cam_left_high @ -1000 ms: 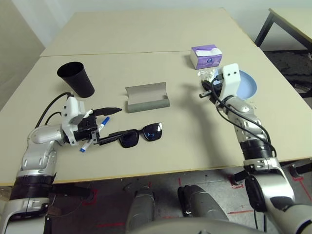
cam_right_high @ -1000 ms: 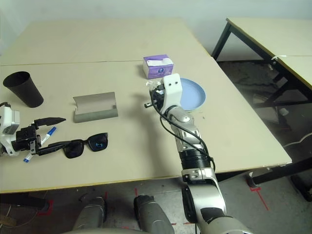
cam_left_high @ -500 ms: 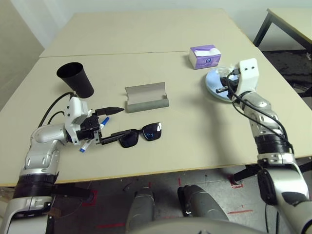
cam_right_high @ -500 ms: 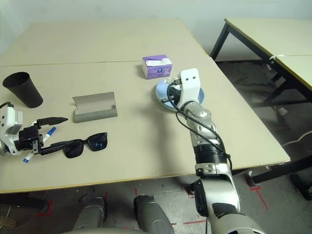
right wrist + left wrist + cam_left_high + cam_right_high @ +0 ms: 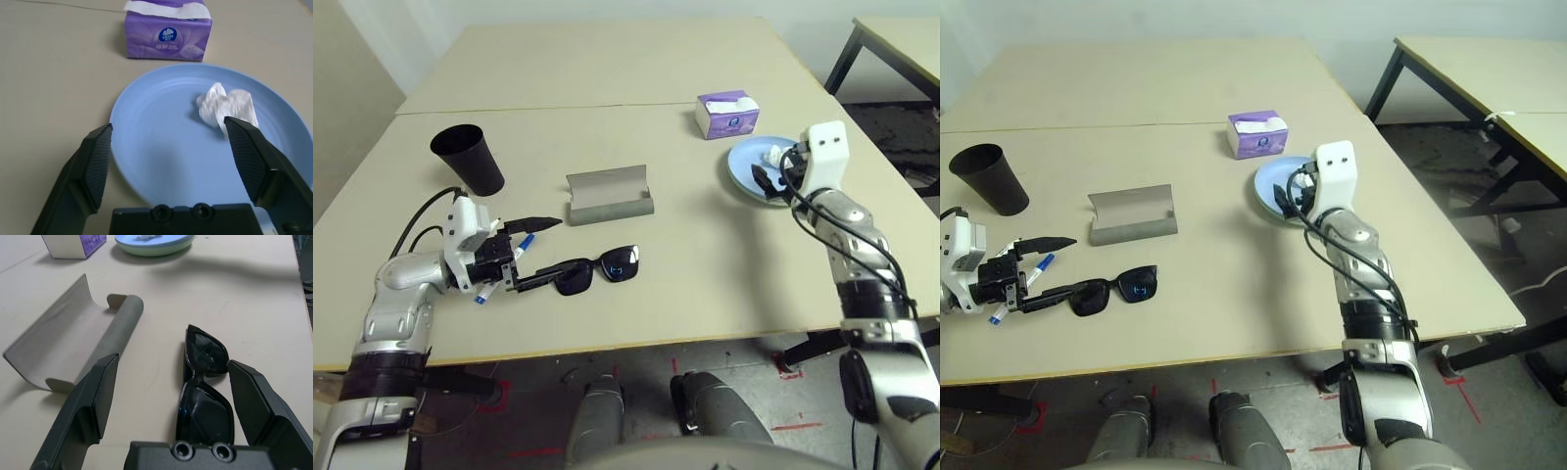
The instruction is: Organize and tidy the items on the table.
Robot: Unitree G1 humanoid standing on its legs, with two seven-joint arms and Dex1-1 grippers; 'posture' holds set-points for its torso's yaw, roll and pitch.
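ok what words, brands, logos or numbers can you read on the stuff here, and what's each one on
"vinda", small white letters in the blue oval on the front of the purple tissue box: my best reading.
Beside and under the oval, more small print on that box: too small to read.
Pale blue mark on a lens of the black sunglasses: cannot be read.

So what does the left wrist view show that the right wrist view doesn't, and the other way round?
Only the left wrist view: the black sunglasses between the left gripper's open fingers, and the open grey glasses case.
Only the right wrist view: the right gripper's open fingers.
Both: the blue plate, the white tissue wad on it, and the purple-and-white tissue box.
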